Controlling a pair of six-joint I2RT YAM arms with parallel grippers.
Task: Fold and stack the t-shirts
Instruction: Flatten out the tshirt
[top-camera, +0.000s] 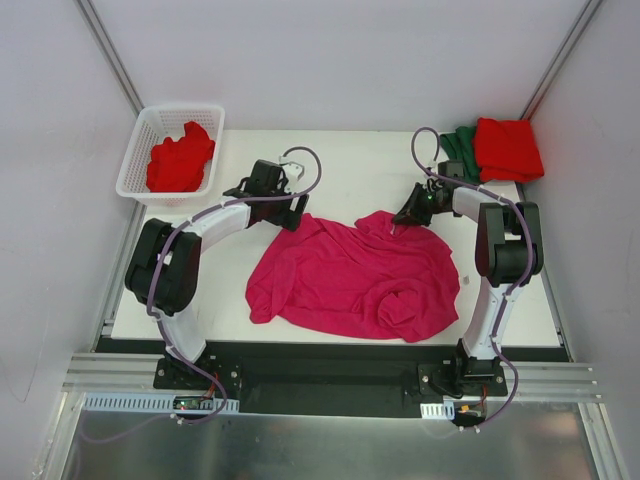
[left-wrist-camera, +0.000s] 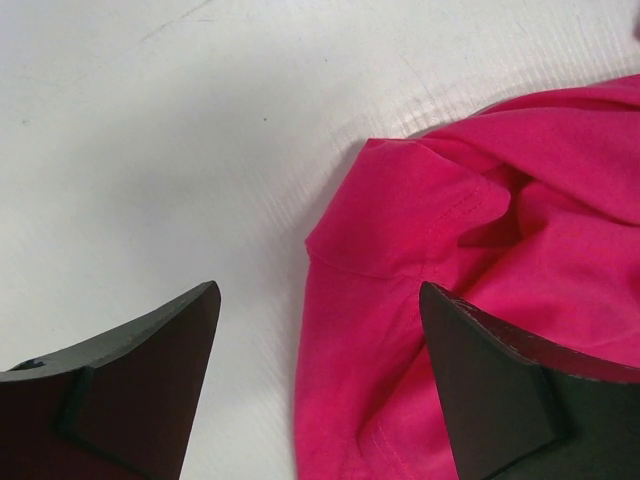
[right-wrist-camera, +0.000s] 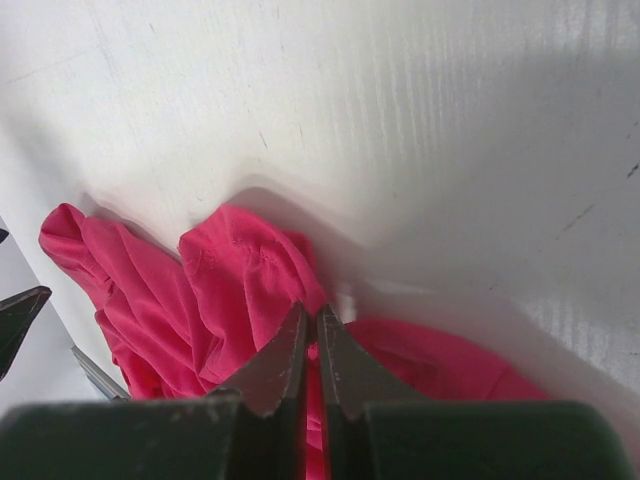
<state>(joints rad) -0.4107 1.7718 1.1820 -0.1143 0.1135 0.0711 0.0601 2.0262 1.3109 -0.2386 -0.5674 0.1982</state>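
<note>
**Spreading the pink shirt: one edge pinched, the other not yet taken**

My right fingers (right-wrist-camera: 309, 322) were closed, with a fold of the magenta-pink t-shirt (top-camera: 350, 280) pinched between them at the shirt's 1 o'clock edge. My left fingers (top-camera: 296, 214) were spread wide and held nothing. They hung low over the shirt's 11 o'clock corner, one tip above bare desk (top-camera: 340, 165) and the other above a stitched hem.

The shirt lay rumpled in the middle of the desk, bunched and doubled over on itself. I judged this to be the flattening step, before any fold. The next move called for my left fingers to drop and close on that hemmed corner, so that both could draw the far edge taut and lay the cloth flat.

Further out, a red t-shirt (top-camera: 180, 160) sat crumpled in the white basket (top-camera: 128, 168) at 10 o'clock. At 2 o'clock a folded red t-shirt (top-camera: 508, 148) lay on or against a dark green t-shirt (top-camera: 458, 145).

I could read no brand, label or writing on any cloth or on the basket.
</note>
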